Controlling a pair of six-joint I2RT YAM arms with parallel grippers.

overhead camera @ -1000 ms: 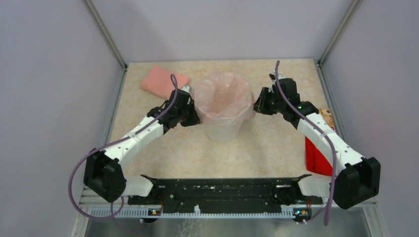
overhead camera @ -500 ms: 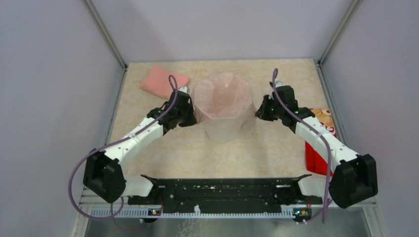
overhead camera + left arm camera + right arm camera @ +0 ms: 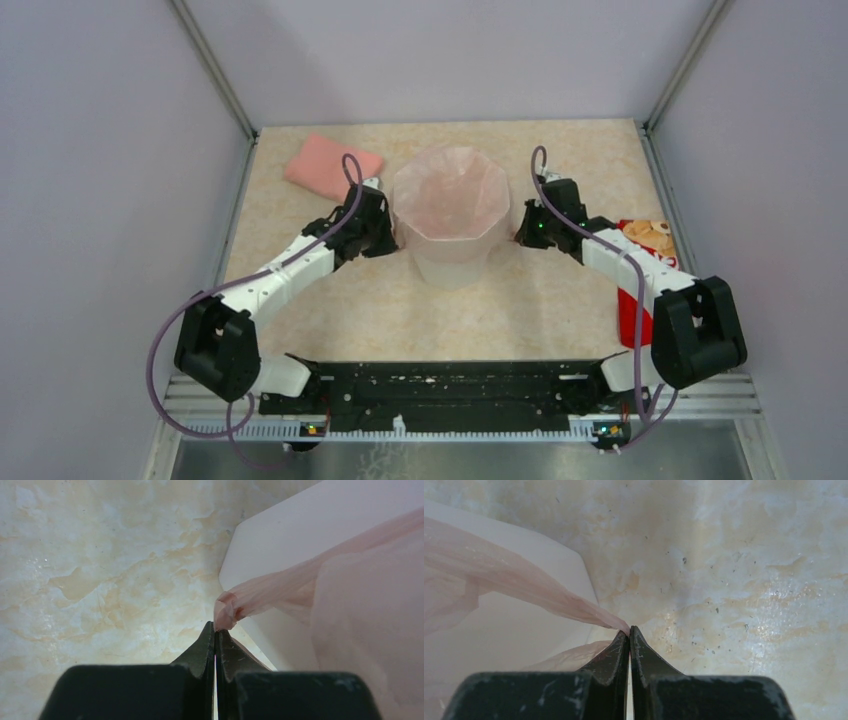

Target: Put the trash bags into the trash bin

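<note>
The trash bag (image 3: 452, 195) sits inside the trash bin (image 3: 450, 268), which stands upright at the middle of the table (image 3: 560, 310); the pink film lines the inside, and its edge is turned out over the faceted rim. As I judge it, the step in hand is the fitting of the bag's mouth around the rim, with the 2 arms working at opposite sides.

The left gripper (image 3: 215, 630) is just beside the bin's left wall; its jaws are fully closed, and a small crumpled pinch of film is caught at the tips, with a taut strand running from it up to the rim. The right gripper (image 3: 629, 632) is just beside the right wall; its jaws are also pressed together, and a stretched strand of film ends exactly at the tips, so it seems to be caught there too.

The next move, I think, calls for a gentle pull of each pinch downward and outward along the wall, equal on the 2 sides, so that the thin film does not tear and the light bin does not tilt or slide; only then should the jaws let go.

The salmon-pink cloth (image 3: 332, 165) and the red packet (image 3: 627, 320) lie well apart from the bin and are not part of this step.
</note>
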